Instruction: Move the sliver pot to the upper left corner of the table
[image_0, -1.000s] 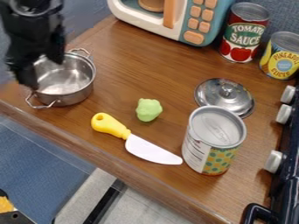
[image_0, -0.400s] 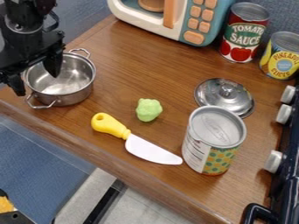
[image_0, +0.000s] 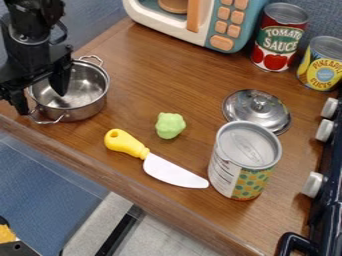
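"Gripper (image_0: 40, 91)?"
"I have it spread wide, nothing held that I can see."
"Pot (image_0: 84, 111)?"
"Right below it, the near wall between its fingers."
"How will it handle?"
"Light, I'd guess, but stiff and slick. I'd pinch that wall squarely; the thin wire handle (image_0: 49, 121) could twist."

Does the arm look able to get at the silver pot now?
Likely yes: the gripper hangs open at the rim of the silver pot, one finger over its inside, nothing visible in the way.
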